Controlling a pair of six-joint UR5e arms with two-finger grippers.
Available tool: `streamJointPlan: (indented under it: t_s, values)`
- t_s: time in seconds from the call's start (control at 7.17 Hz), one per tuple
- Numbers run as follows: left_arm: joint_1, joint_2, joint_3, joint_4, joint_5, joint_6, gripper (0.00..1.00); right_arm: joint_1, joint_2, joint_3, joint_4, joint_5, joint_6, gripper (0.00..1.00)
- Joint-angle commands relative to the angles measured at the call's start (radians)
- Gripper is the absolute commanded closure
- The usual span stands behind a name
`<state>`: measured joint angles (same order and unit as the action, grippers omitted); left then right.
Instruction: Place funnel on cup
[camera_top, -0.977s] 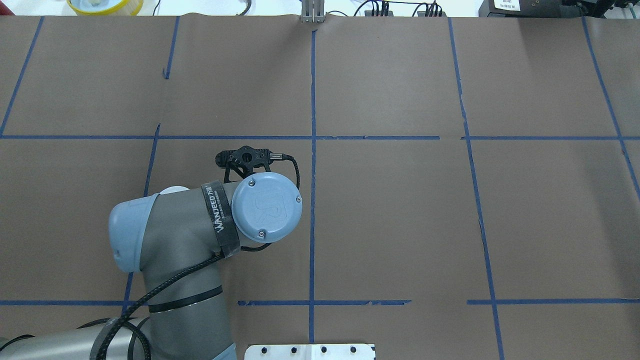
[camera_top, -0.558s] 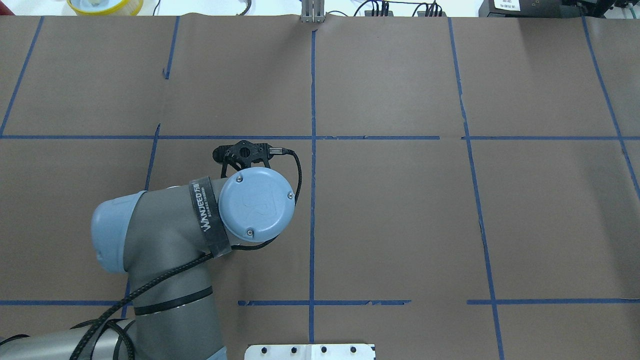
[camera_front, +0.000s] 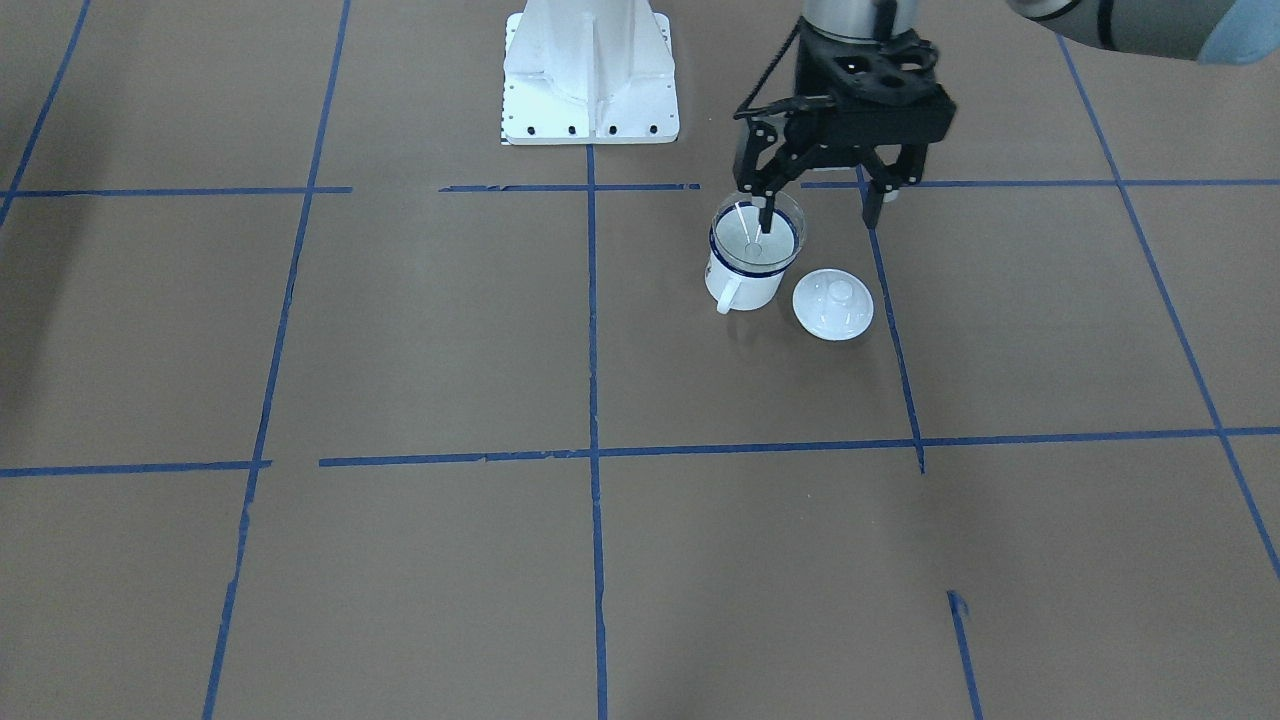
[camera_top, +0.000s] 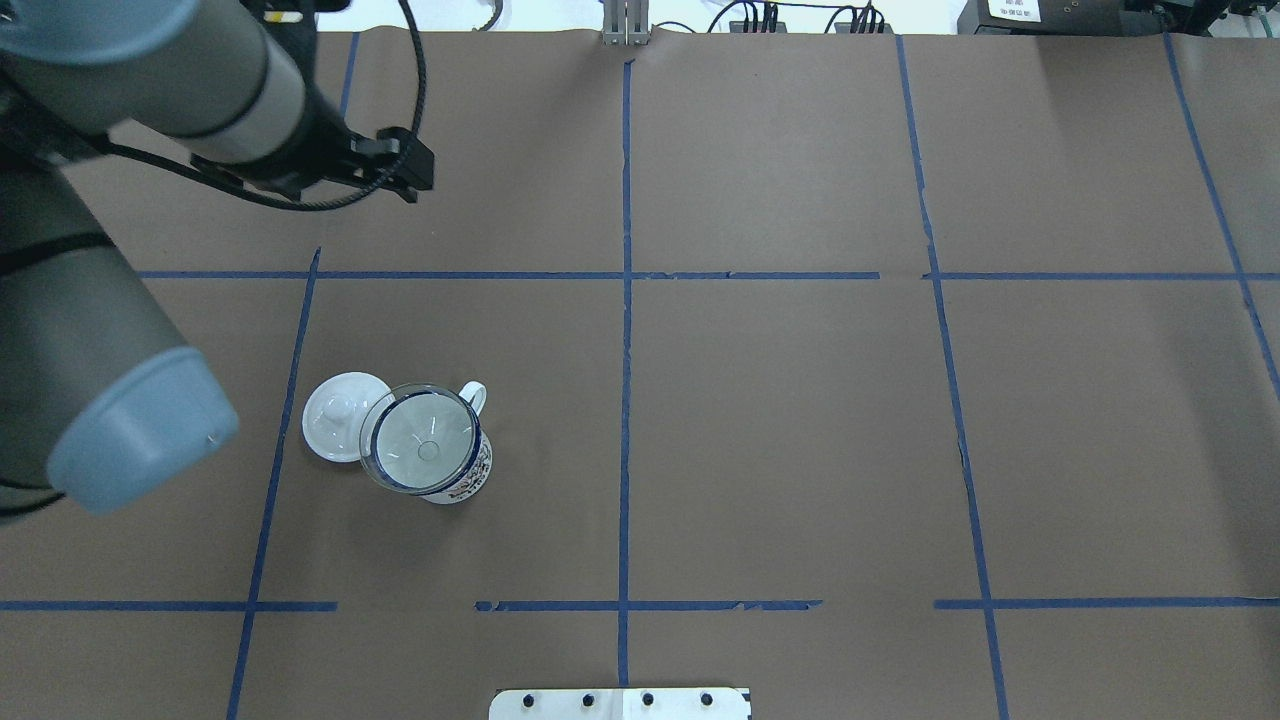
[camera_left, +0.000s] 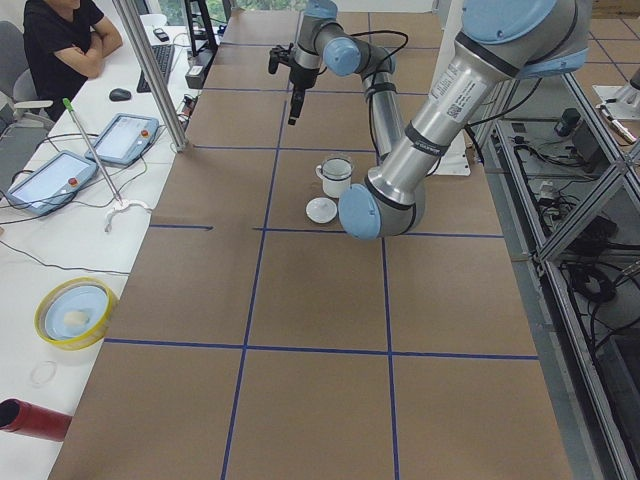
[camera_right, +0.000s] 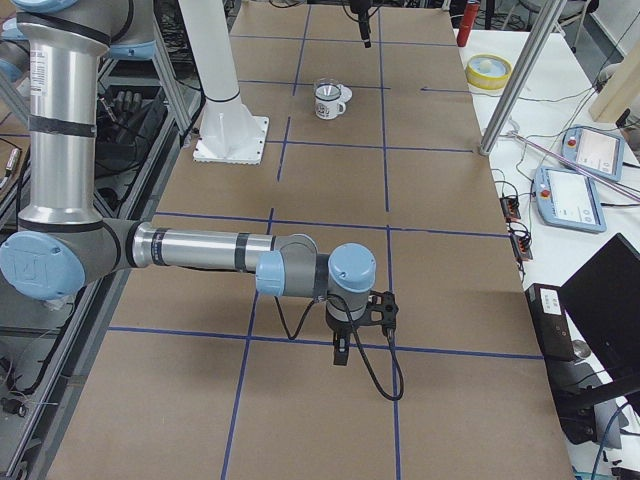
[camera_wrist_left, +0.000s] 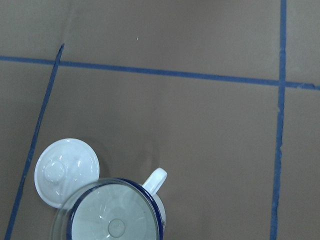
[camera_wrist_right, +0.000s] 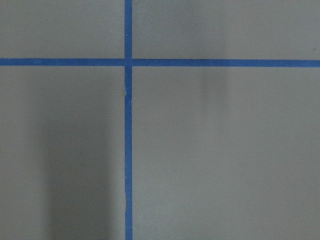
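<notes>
The clear funnel (camera_top: 420, 440) sits in the mouth of the white blue-rimmed mug (camera_top: 468, 482), spout down, with nothing holding it. Both also show in the front view, the funnel (camera_front: 755, 238) on the mug (camera_front: 748, 287), and at the bottom of the left wrist view, the funnel (camera_wrist_left: 111, 217) on the mug (camera_wrist_left: 156, 179). My left gripper (camera_front: 817, 222) is open and empty, raised well above the table and clear of the mug. My right gripper (camera_right: 340, 355) hangs over bare table far from the mug; I cannot tell if it is open or shut.
A round white knobbed lid (camera_top: 335, 415) lies on the table close beside the mug; it also shows in the front view (camera_front: 833, 304). The white robot base (camera_front: 590, 70) stands behind. Blue tape lines cross the brown table. An operator (camera_left: 60, 40) sits beyond the far end.
My left arm has lifted and swung away from over the mug toward the far left. The mug with the funnel and the lid, hidden under the wrist before, now show.
</notes>
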<state>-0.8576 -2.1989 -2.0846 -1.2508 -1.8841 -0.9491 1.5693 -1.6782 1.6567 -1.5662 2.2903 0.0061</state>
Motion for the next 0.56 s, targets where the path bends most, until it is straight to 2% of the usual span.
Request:
streamJointPlan:
  t_s: [0.0, 0.14, 0.28, 0.42]
  values:
    - [-0.229, 0.169, 0.143, -0.313, -0.209, 0.230, 0.00, 0.000, 0.000, 0.000, 0.000, 0.000, 0.000, 0.00]
    - [-0.341, 0.224, 0.267, -0.367, -0.357, 0.424, 0.00, 0.000, 0.000, 0.000, 0.000, 0.000, 0.000, 0.00]
    - [-0.427, 0.284, 0.325, -0.371, -0.438, 0.544, 0.00, 0.000, 0.000, 0.000, 0.000, 0.000, 0.000, 0.00]
    - [-0.467, 0.353, 0.333, -0.369, -0.437, 0.619, 0.00, 0.000, 0.000, 0.000, 0.000, 0.000, 0.000, 0.00]
